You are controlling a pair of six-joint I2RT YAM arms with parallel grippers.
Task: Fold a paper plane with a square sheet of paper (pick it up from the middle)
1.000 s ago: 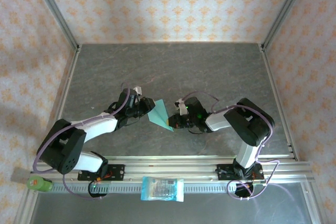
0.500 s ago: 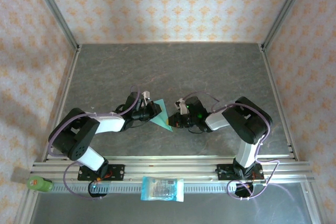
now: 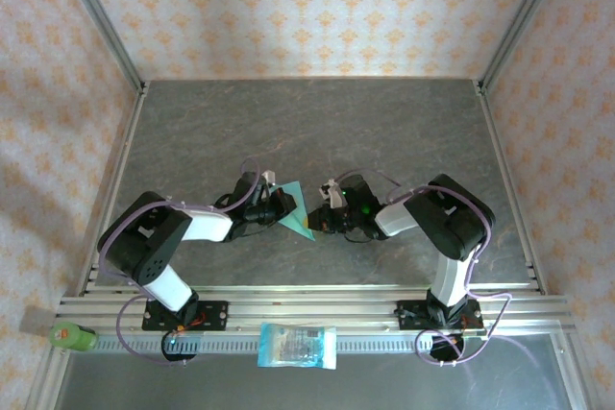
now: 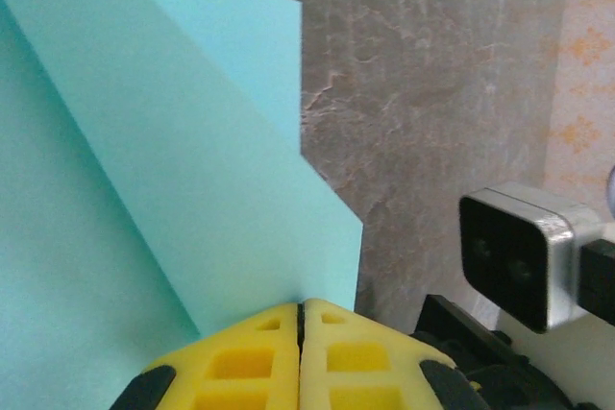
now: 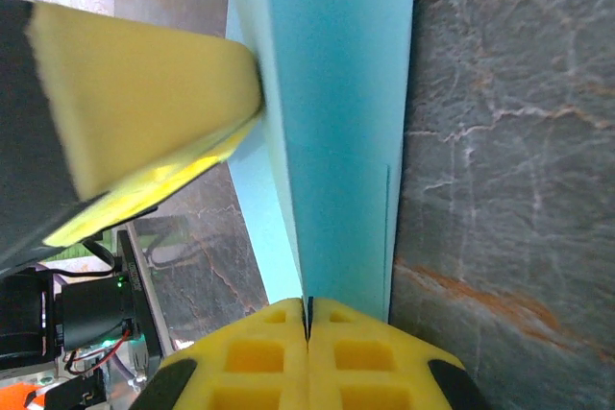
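Near the middle of the grey stone-patterned table (image 3: 384, 122), the 2 grippers meet from opposite sides at the square sheet of paper (image 3: 294, 205). From above, the sheet shows as a small teal triangle with creased folds. The left gripper (image 3: 284, 205) reaches in from the left, its 2 yellow pads pressed together on the sheet's left edge. In the left wrist view the paper rises out of the seam between the pads in 2 overlapping layers. The right gripper (image 3: 315, 222) comes in from the right, and its pads are likewise clamped on the paper, near the sheet's near corner. The right wrist view shows a narrow folded band of teal running up from the closed pads. A yellow finger (image 5: 144, 84) of the left gripper lies against the band's left side. Whether the sheet touches the table cannot be told. A blue-and-white packet (image 3: 298, 346) lies by the metal rail (image 3: 336, 306) at the near edge. A green bottle (image 3: 72, 337) lies off to the far left.
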